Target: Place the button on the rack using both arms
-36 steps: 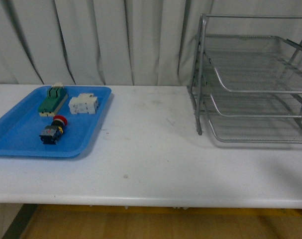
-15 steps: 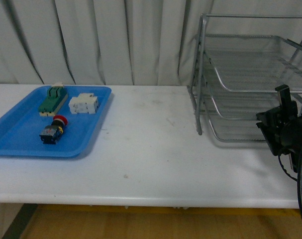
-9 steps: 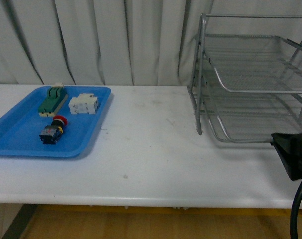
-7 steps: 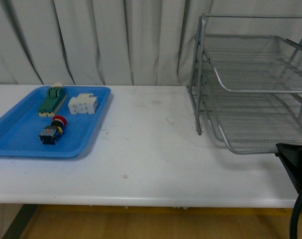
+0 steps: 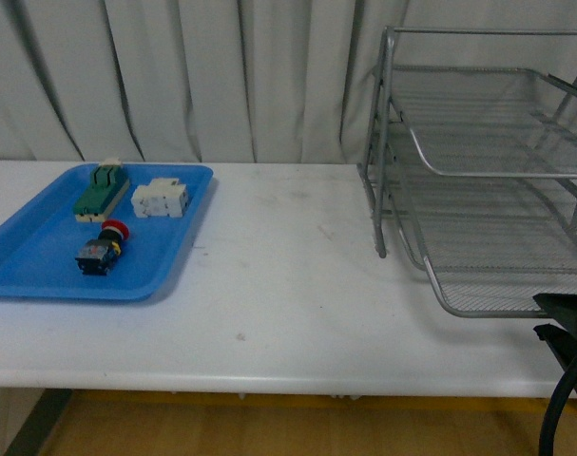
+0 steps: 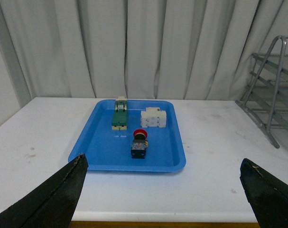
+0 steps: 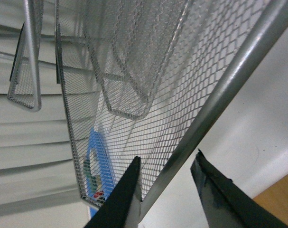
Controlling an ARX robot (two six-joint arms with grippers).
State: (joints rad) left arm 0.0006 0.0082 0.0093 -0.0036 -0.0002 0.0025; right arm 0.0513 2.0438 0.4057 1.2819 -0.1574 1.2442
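On the left of the white surface (image 5: 288,285), in the front view, the button (image 5: 102,249) is seen lying in a blue tray (image 5: 41,280), its red cap turned to the far side, near a green-topped block (image 5: 100,190) and a white block (image 5: 161,199). At the right the rack (image 5: 478,142) is placed, with its middle tray drawn out toward the near edge, just beside the right end effector (image 5: 557,318).

From the left wrist, the left end effector (image 6: 162,161) is shown spread wide, well apart from the button (image 6: 139,145).

From the right wrist, the right end effector (image 7: 167,156) is seen spread, with the front rim of the rack (image 7: 134,71) between its fingers.
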